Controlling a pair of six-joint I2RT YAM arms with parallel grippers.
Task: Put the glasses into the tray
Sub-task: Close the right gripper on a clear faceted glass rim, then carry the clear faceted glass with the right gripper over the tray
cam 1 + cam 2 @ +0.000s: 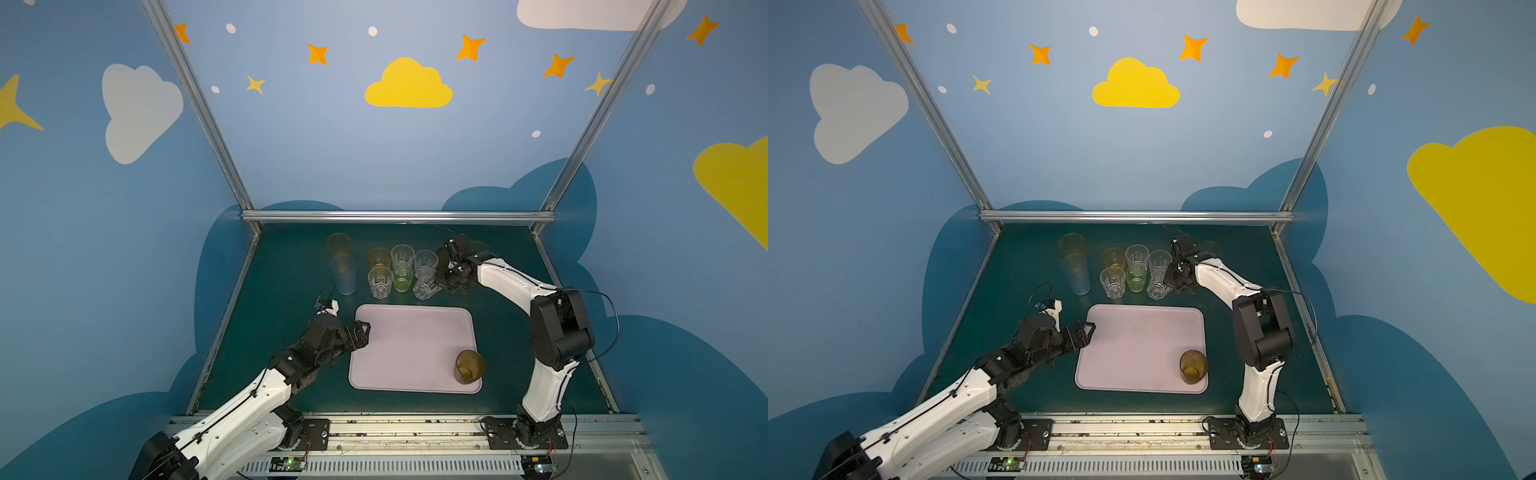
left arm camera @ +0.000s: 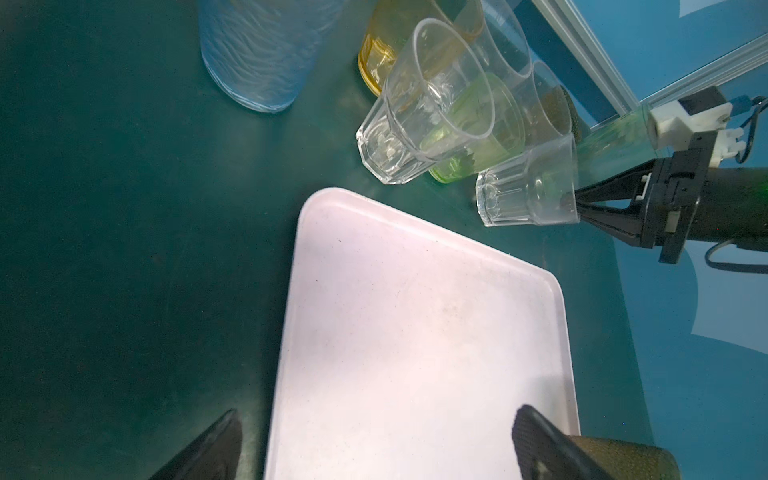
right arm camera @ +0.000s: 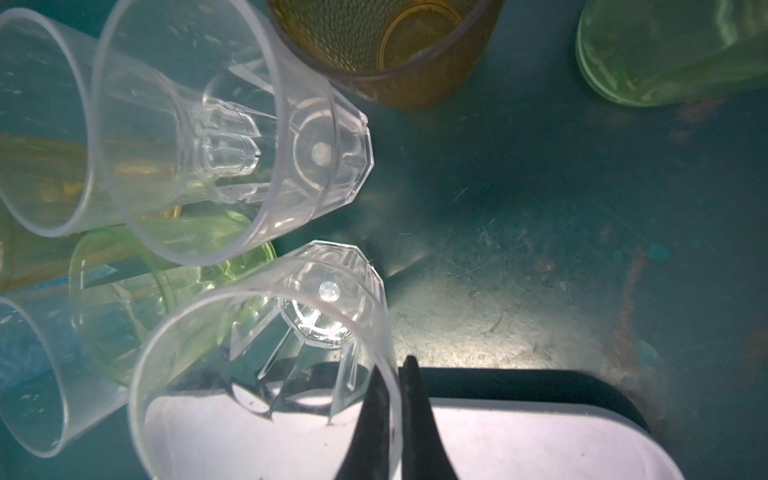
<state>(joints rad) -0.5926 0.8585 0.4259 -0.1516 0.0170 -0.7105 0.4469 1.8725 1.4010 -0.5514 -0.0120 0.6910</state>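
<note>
I see a dark teal tabletop [image 1: 291,332], matte, scuffed and scratched in the right wrist view. The walls [image 1: 332,158] are blue with painted clouds and stars, and an aluminium frame [image 1: 395,216] runs along the back edge.

The tray [image 1: 411,345] is flat and pale lilac, with rounded corners and a low rim. It sits mid-table. It holds one thing only: a brown tumbler [image 1: 469,368], upright at the near-right corner.

The other glasses are all see-through and stand bunched on the table just behind the tray's far edge:
- On the left is a tall blue tumbler [image 1: 343,276] with a wavy surface, and a tall orange tumbler [image 1: 338,244] stands behind it.
- Next come a short amber tumbler [image 1: 379,257] and a short green tumbler [image 1: 402,283].
- Among them are clear faceted tumblers [image 1: 380,282] with octagonal bases.
- The right wrist view adds a mesh-textured brown tumbler [image 3: 386,50] and a tall green tumbler [image 3: 665,50].

The right gripper [image 3: 395,370] is pinched on the rim wall of the rightmost clear tumbler [image 1: 424,286], one finger inside and one outside. That glass is tipped. I can't tell if its base is off the table.

The left gripper [image 1: 362,332] has its jaws wide apart and empty, at the tray's far-left corner.
</note>
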